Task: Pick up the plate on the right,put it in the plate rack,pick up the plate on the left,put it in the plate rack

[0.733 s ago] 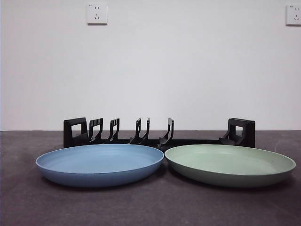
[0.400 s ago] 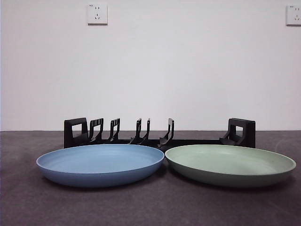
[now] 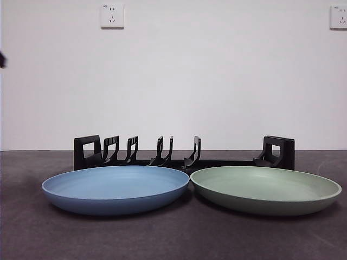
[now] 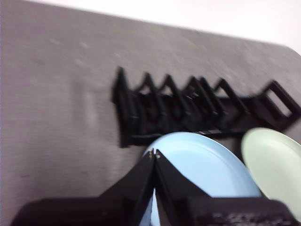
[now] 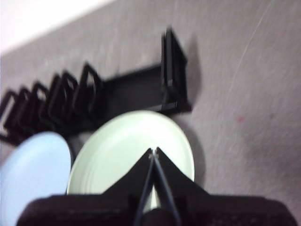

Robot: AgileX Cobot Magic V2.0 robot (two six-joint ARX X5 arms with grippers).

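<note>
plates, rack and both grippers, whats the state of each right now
green plate: flat on the table, not gripped
blue plate: flat on the table, not gripped
plate rack: upright behind the plates, holds nothing
left gripper: jaws shut, in the air short of the blue plate
right gripper: jaws shut, in the air short of the green plate

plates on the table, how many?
2. The blue plate lies flat on the left, the green plate flat on the right, both in front of the rack. None hidden.

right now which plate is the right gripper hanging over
Neither: the right gripper hangs short of the green plate, jaws shut; the blue plate lies beside it.
</note>
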